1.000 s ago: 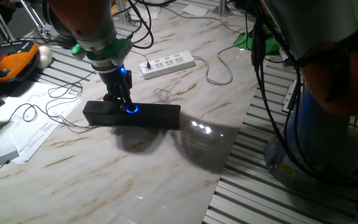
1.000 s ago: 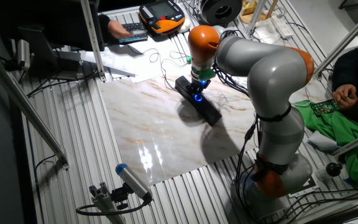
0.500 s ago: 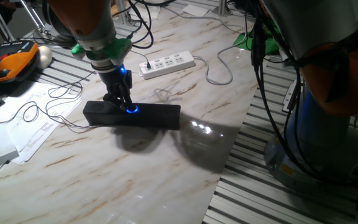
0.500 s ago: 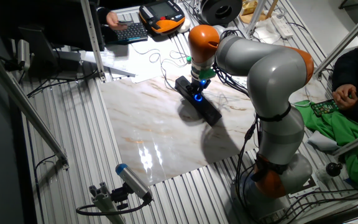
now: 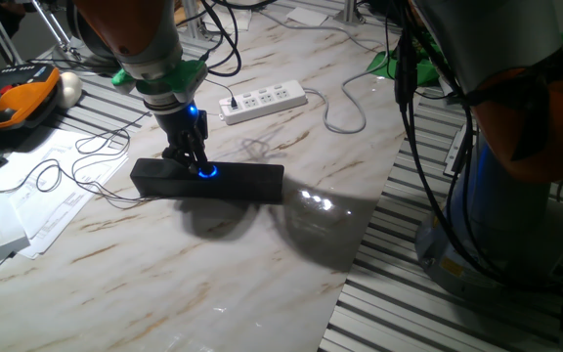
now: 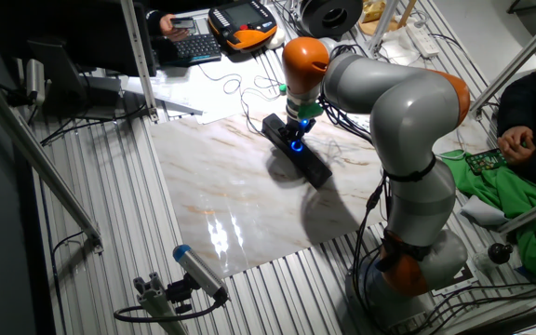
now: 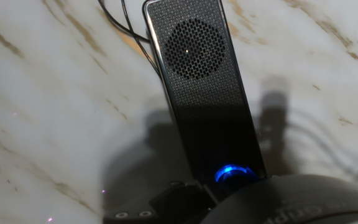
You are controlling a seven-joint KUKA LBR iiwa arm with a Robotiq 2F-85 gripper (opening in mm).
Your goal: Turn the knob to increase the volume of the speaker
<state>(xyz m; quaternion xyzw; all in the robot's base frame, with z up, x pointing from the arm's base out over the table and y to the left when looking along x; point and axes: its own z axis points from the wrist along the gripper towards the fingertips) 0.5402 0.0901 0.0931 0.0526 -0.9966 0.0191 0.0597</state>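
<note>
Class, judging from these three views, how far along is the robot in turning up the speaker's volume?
Done: the gripper has reached the knob at the middle of the speaker. In hand: fingers appear set at the knob; grip unclear. Left: the turn itself; no rotation is visible.

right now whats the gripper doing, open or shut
gripper: down at the knob on the speaker; open or shut cannot be told.

Fixed views dimmish, overhead light; white glare patch on desk (image 5: 316, 202) w/ soft arm shadow beside it. Hand view slightly blurry, bottom edge dark. Knob (image 7: 232, 173) glows blue, slightly blown out.
</note>
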